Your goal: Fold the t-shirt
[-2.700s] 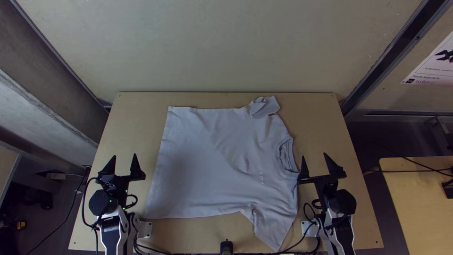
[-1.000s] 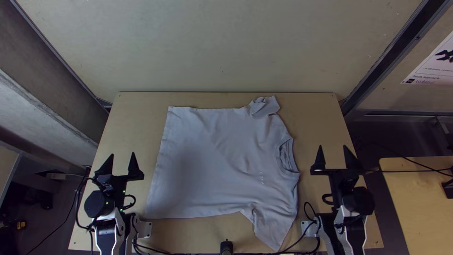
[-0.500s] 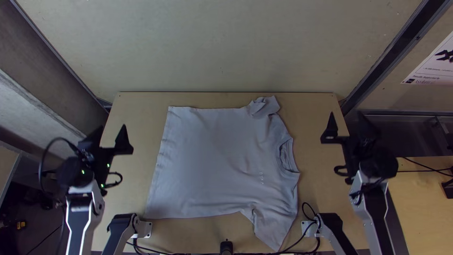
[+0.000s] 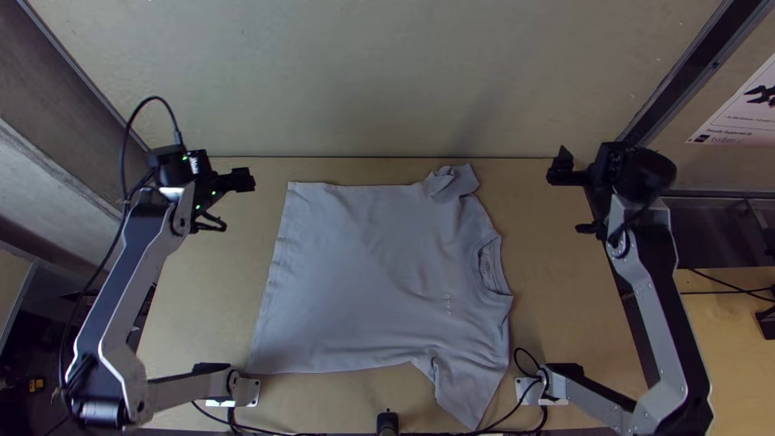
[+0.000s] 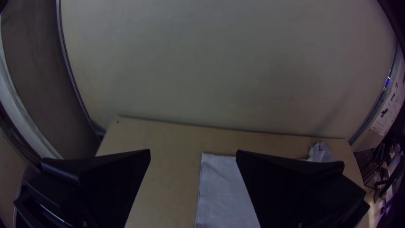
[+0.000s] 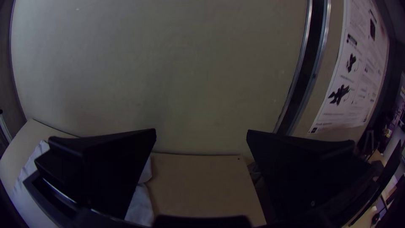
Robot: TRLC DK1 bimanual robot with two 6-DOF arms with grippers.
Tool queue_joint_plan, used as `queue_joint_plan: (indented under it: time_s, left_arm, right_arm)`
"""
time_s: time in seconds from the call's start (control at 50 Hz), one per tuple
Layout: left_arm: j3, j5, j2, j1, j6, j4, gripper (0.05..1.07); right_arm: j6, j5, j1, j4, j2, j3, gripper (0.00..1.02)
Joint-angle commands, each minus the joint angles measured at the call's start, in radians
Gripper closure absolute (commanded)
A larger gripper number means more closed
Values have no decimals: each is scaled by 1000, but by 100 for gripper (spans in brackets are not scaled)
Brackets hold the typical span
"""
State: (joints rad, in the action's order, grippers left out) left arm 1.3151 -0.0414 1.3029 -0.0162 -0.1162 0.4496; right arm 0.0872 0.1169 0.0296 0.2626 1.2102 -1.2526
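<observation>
Since my left gripper [image 5: 193,150] and right gripper [image 6: 201,130] gape empty, I'd nip the t-shirt's far edge [image 4: 363,190] shallowly, tbh.

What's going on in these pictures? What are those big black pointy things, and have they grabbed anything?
This robot has a left arm and a right arm. The top view looks down from high over the wooden table. The wrist views come from cameras on the arms, so the pointy things are each arm's own fingers: the left tool and the right tool. Both are open and hold nothing. A t-shirt lies spread out between them, its collar toward the right arm. One sleeve, at the table's far side, is bunched up.
</observation>
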Motion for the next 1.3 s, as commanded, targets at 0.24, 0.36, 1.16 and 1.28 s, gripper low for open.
queue_joint_plan:
  time_s: [0.24,0.36,1.16,1.28]
  left_arm:
    - [210,15,254,38,-69,81,10]
    - [260,23,366,35,-82,83,11]
    - [776,-58,989,87,-102,270,17]
    - [809,-68,1024,98,-100,299,17]
  right_arm:
    - [-113,9,27,44,184,-85,4]
    - [-133,9,47,87,249,-117,4]
    - [-248,9,46,165,404,-180,4]
    - [-261,9,29,165,422,-185,4]
